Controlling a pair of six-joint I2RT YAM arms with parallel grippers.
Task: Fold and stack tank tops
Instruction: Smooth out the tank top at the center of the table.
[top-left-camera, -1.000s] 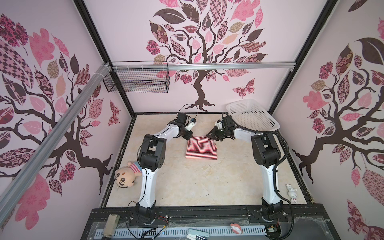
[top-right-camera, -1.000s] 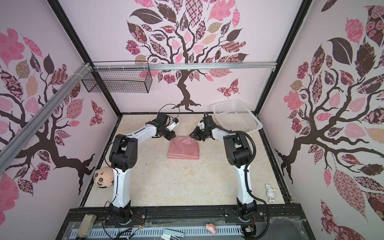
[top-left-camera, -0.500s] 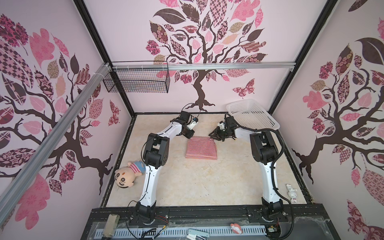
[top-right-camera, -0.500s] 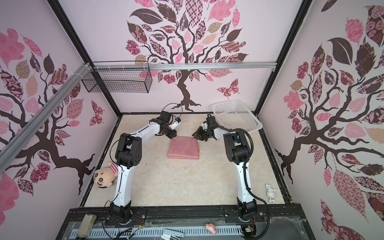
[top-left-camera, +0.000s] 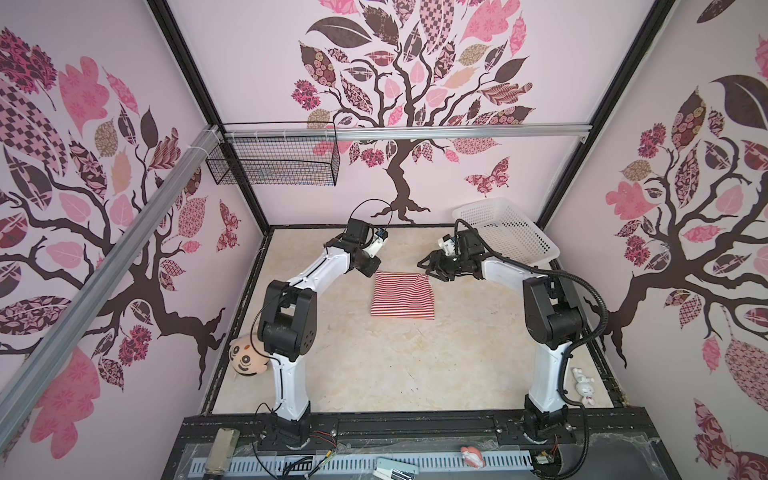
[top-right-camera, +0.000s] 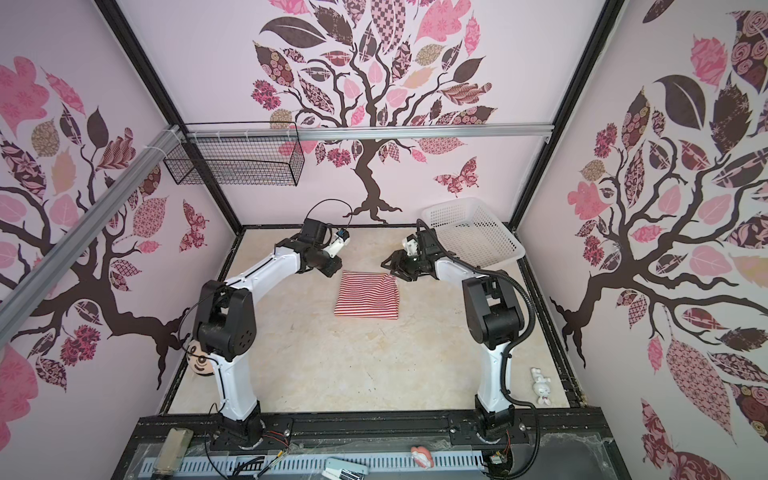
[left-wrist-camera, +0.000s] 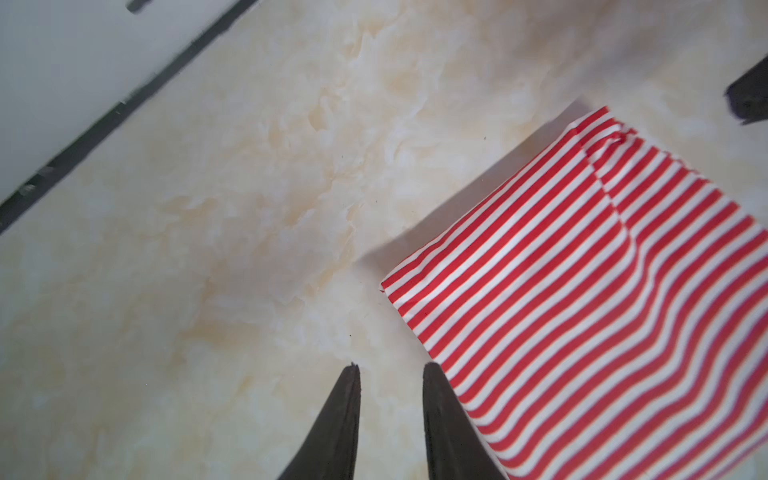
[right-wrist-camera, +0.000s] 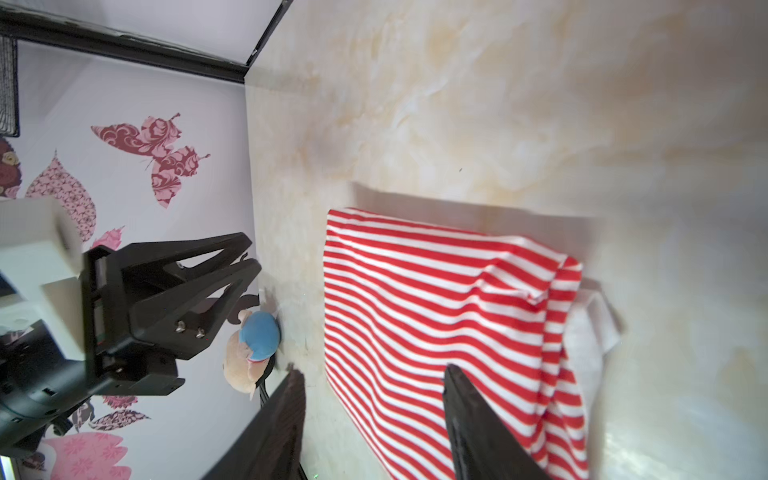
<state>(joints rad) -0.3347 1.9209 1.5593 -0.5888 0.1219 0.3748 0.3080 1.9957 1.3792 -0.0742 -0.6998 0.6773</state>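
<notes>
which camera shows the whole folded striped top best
Either top view: the striped top sits whole in frame. The left wrist view cuts it off at the picture's edge; the right wrist view shows its bunched edge close, but cropped and partly behind the right gripper.

Nearer than the folded red-and-white striped fabric tank top (top-left-camera: 402, 296), the beige marbled tabletop (top-left-camera: 395, 365) lies bare. The black left gripper (left-wrist-camera: 391, 365) and right gripper (right-wrist-camera: 372, 369) crowd its far corners, and the white perforated plastic basket (top-left-camera: 507, 232) stands beyond its far right. A round plush doll head (top-left-camera: 245, 357) and a small white figurine (top-left-camera: 584, 382), perhaps a rabbit, sit well off to either side.
</notes>
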